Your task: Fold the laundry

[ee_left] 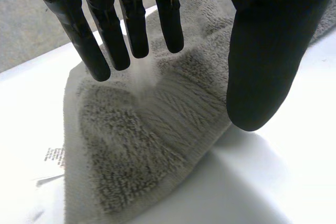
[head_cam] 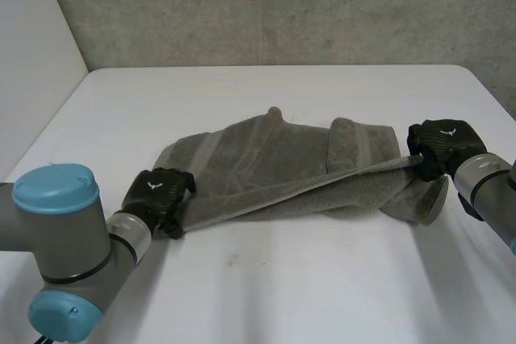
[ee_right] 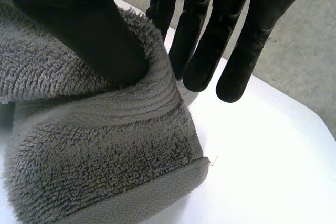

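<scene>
Far left: left hand (head_cam: 157,191), at the near left corner of the grey towel (head_cam: 274,159); open over the cloth, straight fingers (ee_left: 109,30) and thumb apart, no hold by the look of the wrist view. Risk there: corner slipping free under any pull and falling to the white desk (head_cam: 282,288). Middle: towel lying crosswise on the desk, rumpled, far layers bunched and overlapping, near hem raised in a taut line from hand to hand. Risk there: bunching carried into the fold if lifted unsmoothed, with skewed, uneven halves the likely result. Right: right hand (head_cam: 442,144), at the towel's right end; pinches a doubled hem between thumb (ee_right: 79,24) and straight fingers, with a thick roll of cloth hanging below. Risk there: an extra layer caught in the pinch, so the wrong edge dragged over; also too much pull from this hand, enough to tug the left corner away.
</scene>
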Controlling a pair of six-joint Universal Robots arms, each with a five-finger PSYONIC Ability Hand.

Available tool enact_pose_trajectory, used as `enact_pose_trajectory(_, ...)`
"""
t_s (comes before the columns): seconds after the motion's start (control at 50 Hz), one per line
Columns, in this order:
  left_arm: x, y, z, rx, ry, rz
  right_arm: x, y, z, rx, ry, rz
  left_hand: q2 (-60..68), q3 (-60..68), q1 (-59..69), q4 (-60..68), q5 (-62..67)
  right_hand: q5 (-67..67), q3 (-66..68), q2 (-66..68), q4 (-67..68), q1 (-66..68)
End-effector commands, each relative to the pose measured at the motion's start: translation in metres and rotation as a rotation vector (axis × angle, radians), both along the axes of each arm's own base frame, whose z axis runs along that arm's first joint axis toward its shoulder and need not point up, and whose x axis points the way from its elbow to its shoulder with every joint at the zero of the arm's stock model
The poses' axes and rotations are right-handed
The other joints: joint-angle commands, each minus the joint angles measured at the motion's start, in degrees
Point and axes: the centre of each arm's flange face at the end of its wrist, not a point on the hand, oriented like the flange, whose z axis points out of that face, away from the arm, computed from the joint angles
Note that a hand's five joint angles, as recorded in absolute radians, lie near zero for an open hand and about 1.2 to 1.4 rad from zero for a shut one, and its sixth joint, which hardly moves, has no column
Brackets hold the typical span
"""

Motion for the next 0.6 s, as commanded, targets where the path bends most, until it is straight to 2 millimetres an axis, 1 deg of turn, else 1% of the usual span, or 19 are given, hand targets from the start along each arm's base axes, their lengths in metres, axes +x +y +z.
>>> enact_pose_trajectory(0.02, 0.009, 0.005, 0.024, -0.031, -0.03, 0.027, 0.001, 0.001, 0.0, 0.004, -0.002, 0.008, 5.4, 5.4, 5.2, 5.3, 5.3, 14.1, 12.3, 12.8, 11.8, 24.2)
enact_pose_trajectory(0.08, 0.013, 0.01, 0.029, -0.03, -0.07, 0.034, 0.001, 0.001, -0.001, 0.005, -0.003, 0.009, 5.4, 5.4, 5.2, 5.3, 5.3, 14.1, 12.3, 12.8, 11.8, 24.2)
enact_pose_trajectory(0.22, 0.015, 0.01, 0.023, -0.025, -0.113, 0.045, 0.002, 0.002, -0.002, 0.006, -0.002, 0.014, 7.7, 7.7, 7.5, 7.7, 7.7, 14.1, 12.3, 12.8, 11.8, 24.2)
enact_pose_trajectory(0.26, 0.014, 0.008, 0.012, -0.005, -0.127, 0.048, 0.003, 0.003, -0.002, 0.008, -0.003, 0.015, 8.6, 8.6, 8.4, 8.5, 8.5, 14.1, 12.3, 12.8, 11.8, 24.2)
enact_pose_trajectory(0.28, 0.014, 0.008, 0.012, -0.004, -0.127, 0.048, 0.003, 0.003, -0.002, 0.008, -0.003, 0.015, 8.6, 8.6, 8.4, 8.5, 8.5, 14.1, 12.3, 12.8, 11.8, 24.2)
enact_pose_trajectory(0.32, 0.013, 0.004, 0.005, -0.001, -0.127, 0.05, 0.003, 0.003, -0.003, 0.012, -0.001, 0.017, 8.8, 8.7, 8.5, 8.7, 8.7, 14.1, 12.3, 12.8, 11.8, 24.2)
enact_pose_trajectory(0.44, 0.01, -0.002, 0.0, -0.036, -0.113, 0.052, 0.003, 0.003, -0.003, 0.01, -0.004, 0.02, 10.6, 10.6, 10.4, 10.5, 10.5, 14.1, 12.3, 12.8, 11.8, 24.2)
enact_pose_trajectory(0.52, 0.006, -0.011, -0.002, -0.08, -0.09, 0.053, 0.003, 0.003, -0.003, 0.011, -0.004, 0.02, 17.5, 17.5, 17.3, 17.4, 17.4, 14.1, 12.3, 12.8, 11.8, 24.2)
enact_pose_trajectory(0.6, 0.004, -0.014, -0.005, -0.079, -0.09, 0.049, 0.003, 0.004, -0.004, 0.015, -0.003, 0.02, 20.0, 20.0, 19.8, 19.9, 20.0, 14.1, 12.3, 12.8, 11.8, 24.2)
